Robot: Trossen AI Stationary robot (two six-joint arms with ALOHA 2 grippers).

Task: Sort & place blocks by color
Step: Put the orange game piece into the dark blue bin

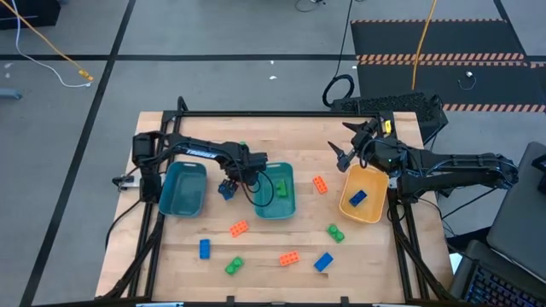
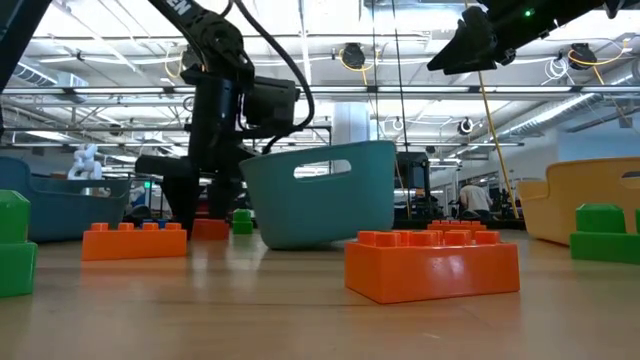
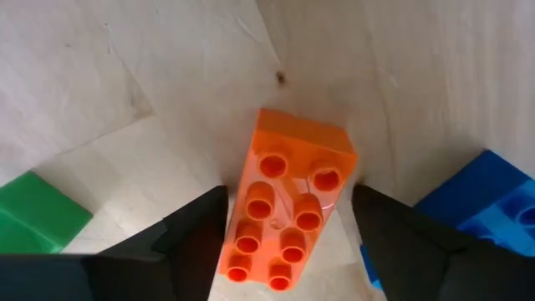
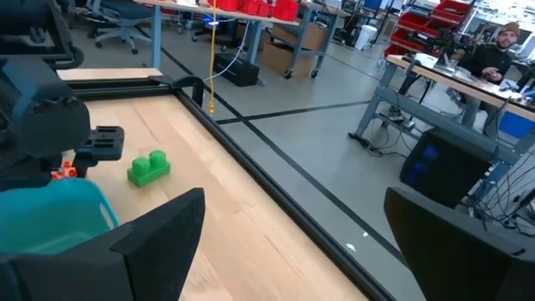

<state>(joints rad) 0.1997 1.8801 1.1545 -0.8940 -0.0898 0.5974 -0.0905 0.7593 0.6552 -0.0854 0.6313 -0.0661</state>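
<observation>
At frame centre, the left gripper [image 3: 284,226] straddles an orange block [image 3: 288,205], fingers spread, ready to grasp. The right gripper [image 1: 345,150], open and empty, waits upper right above the counter [image 1: 256,128].

grey floor [image 1: 213,34] with dark seams around the light wood table [image 1: 273,128]. hazard-striped black mat [image 1: 439,38] at far right, yellow cable [image 1: 38,43] trailing far left. open workshop beyond: exposed ceiling trusses [image 2: 100,60] with lights, workbenches [image 4: 435,79], red parts bins [image 4: 435,21], office chairs [image 4: 109,29], a seated person [image 4: 493,50].
</observation>
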